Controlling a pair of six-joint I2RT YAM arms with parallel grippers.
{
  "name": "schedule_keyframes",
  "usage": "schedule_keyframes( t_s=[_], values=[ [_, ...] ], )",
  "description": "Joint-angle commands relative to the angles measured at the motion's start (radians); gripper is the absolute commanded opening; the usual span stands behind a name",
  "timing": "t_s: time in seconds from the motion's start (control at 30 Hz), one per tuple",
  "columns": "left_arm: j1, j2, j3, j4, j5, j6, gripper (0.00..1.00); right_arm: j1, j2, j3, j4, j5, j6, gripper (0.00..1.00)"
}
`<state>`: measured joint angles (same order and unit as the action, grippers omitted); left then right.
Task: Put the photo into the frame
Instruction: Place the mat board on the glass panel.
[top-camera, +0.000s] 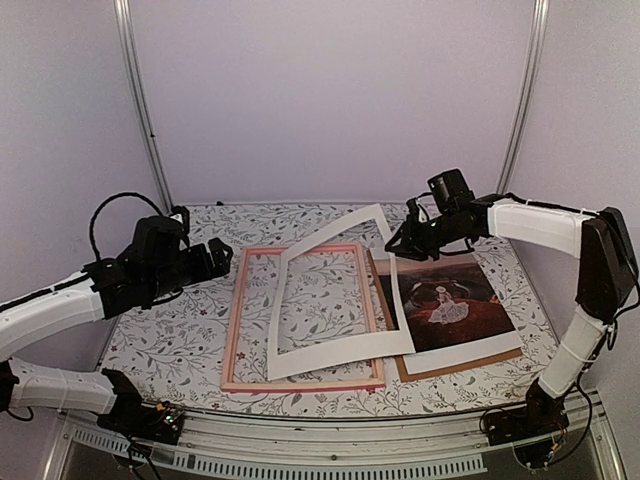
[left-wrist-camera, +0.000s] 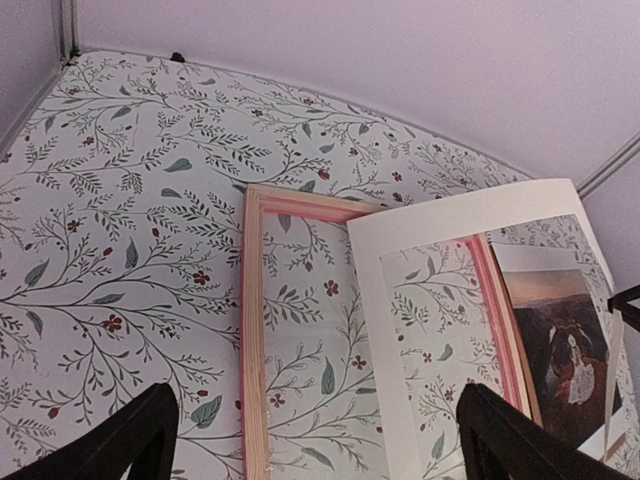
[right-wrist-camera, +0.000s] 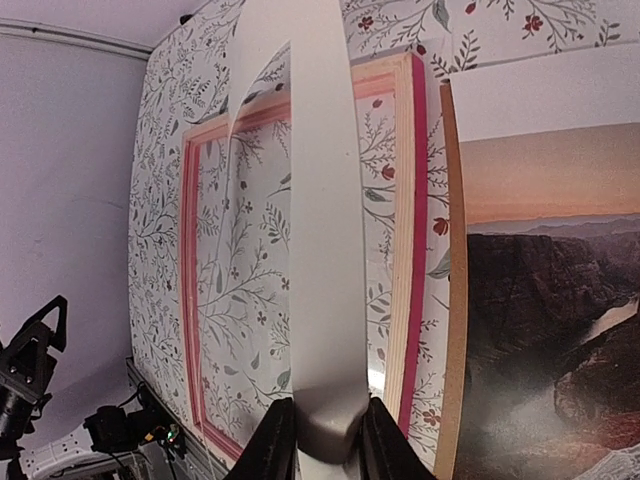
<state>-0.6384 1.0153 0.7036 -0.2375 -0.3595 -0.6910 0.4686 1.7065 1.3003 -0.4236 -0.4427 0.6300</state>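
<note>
The right end effector (right-wrist-camera: 322, 440) grips the white mat board (top-camera: 340, 352) by its raised right side. The board hides the left edge of the photo (top-camera: 450, 300), which seemingly lies just beside the frame (top-camera: 232, 330). The left end effector (top-camera: 222, 255) gapes empty.

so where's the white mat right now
In the top view the mat lies mid-table, over the right rail of the frame and the left edge of the photo, its right side pinched by the right pincer.
</note>
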Motion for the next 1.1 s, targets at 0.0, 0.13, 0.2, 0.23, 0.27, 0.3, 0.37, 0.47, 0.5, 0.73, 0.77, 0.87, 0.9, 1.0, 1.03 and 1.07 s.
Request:
schedule_keyframes(
  t_s=[0.0, 0.13, 0.2, 0.23, 0.27, 0.3, 0.37, 0.47, 0.5, 0.73, 0.77, 0.87, 0.9, 1.0, 1.03, 1.07],
  values=[
    [0.007, 0.038, 0.004, 0.013, 0.039, 0.002, 1.00, 0.047, 0.057, -0.040, 0.127, 0.045, 0.078, 0.24],
    [0.006, 0.067, 0.006, 0.023, 0.054, 0.012, 1.00, 0.068, 0.097, -0.098, 0.186, 0.059, 0.114, 0.24],
    [0.006, 0.074, 0.002, 0.031, 0.062, 0.015, 1.00, 0.073, 0.112, -0.125, 0.217, 0.052, 0.132, 0.24],
    [0.006, 0.076, 0.001, 0.034, 0.065, 0.016, 1.00, 0.075, 0.117, -0.136, 0.229, 0.043, 0.136, 0.25],
    [0.006, 0.079, -0.001, 0.037, 0.067, 0.018, 1.00, 0.077, 0.125, -0.147, 0.243, 0.035, 0.139, 0.25],
    [0.006, 0.080, -0.004, 0.038, 0.069, 0.020, 1.00, 0.077, 0.130, -0.155, 0.252, 0.025, 0.142, 0.25],
    [0.006, 0.083, -0.007, 0.042, 0.070, 0.024, 1.00, 0.080, 0.139, -0.164, 0.265, 0.008, 0.147, 0.25],
    [0.006, 0.092, -0.015, 0.049, 0.075, 0.028, 1.00, 0.086, 0.143, -0.169, 0.261, 0.006, 0.141, 0.26],
    [0.006, 0.095, -0.016, 0.052, 0.078, 0.027, 1.00, 0.087, 0.142, -0.170, 0.256, 0.006, 0.138, 0.26],
    [0.006, 0.121, -0.021, 0.072, 0.104, 0.028, 1.00, 0.092, 0.115, -0.193, 0.227, 0.033, 0.121, 0.28],
    [0.006, 0.125, -0.022, 0.075, 0.106, 0.029, 1.00, 0.095, 0.115, -0.193, 0.226, 0.035, 0.119, 0.29],
    [0.006, 0.140, -0.024, 0.082, 0.117, 0.033, 1.00, 0.102, 0.127, -0.181, 0.217, 0.044, 0.117, 0.31],
    [0.006, 0.145, -0.025, 0.086, 0.125, 0.035, 1.00, 0.102, 0.132, -0.179, 0.220, 0.043, 0.116, 0.32],
    [0.005, 0.161, -0.029, 0.091, 0.146, 0.038, 1.00, 0.102, 0.147, -0.163, 0.216, 0.040, 0.111, 0.33],
    [0.004, 0.165, -0.030, 0.092, 0.151, 0.038, 1.00, 0.102, 0.151, -0.158, 0.210, 0.041, 0.107, 0.33],
    [0.005, 0.167, -0.031, 0.094, 0.153, 0.037, 1.00, 0.102, 0.155, -0.154, 0.207, 0.043, 0.103, 0.33]
  ],
)
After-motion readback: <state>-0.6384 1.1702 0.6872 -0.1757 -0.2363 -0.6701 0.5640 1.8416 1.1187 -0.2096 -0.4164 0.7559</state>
